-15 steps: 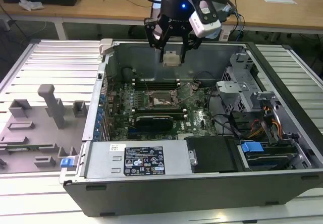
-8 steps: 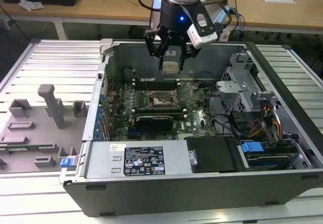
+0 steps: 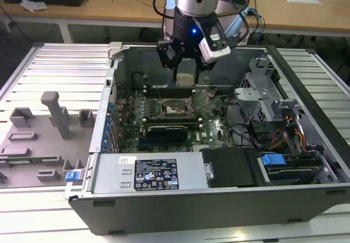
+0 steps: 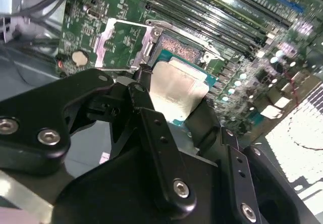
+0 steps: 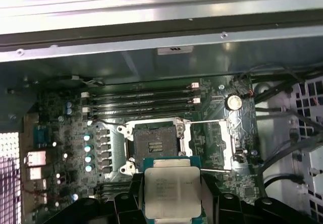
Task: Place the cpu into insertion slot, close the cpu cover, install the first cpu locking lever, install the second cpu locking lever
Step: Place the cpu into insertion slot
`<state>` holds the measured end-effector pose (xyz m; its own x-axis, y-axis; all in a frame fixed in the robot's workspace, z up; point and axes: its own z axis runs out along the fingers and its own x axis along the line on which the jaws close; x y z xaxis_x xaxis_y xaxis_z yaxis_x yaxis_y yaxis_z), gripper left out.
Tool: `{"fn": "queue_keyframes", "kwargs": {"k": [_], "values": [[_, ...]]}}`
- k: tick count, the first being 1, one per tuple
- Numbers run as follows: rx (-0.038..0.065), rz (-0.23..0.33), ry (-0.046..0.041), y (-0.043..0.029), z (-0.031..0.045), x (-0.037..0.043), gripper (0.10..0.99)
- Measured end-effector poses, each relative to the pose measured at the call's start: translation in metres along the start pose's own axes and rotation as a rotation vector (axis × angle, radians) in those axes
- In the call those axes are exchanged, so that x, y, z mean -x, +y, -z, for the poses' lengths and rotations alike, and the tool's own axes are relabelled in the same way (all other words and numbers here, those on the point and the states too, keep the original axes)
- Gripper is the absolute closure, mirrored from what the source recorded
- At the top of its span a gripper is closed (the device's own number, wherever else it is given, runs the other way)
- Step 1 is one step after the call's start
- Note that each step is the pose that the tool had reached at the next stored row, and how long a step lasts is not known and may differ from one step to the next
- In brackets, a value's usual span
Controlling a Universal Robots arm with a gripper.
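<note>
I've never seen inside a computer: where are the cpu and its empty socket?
cpu (image 5: 171,191): first wrist view, middle of its silver top.
socket (image 5: 155,146): first wrist view, its open centre.

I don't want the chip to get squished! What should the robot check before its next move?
1. Small flat pale silver-grey square cpu gripped: ok. The black gripper pinches it on two sides.
2. Square socket bare: ok. Nothing lies in it.
3. Thin dark-grey metal frame cpu cover out of the way: ok. It is swung open beside the socket.
4. Cpu lined up over the socket: cannot tell. It hangs above the board, apart from the socket.
</note>
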<state>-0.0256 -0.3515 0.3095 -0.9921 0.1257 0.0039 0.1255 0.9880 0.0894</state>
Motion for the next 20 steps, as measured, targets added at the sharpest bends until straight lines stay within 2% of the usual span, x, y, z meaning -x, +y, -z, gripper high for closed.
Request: {"fn": "queue_keyframes", "kwargs": {"k": [3,11,20], "values": [[0.0,-0.054,-0.0047,-0.0002,-0.002,0.0,0.545],[0.001,-0.302,-0.0273,-0.0003,-0.004,0.0,0.545],[0.0,-0.454,-0.0412,-0.0005,-0.0055,0.0,0.545]]}}
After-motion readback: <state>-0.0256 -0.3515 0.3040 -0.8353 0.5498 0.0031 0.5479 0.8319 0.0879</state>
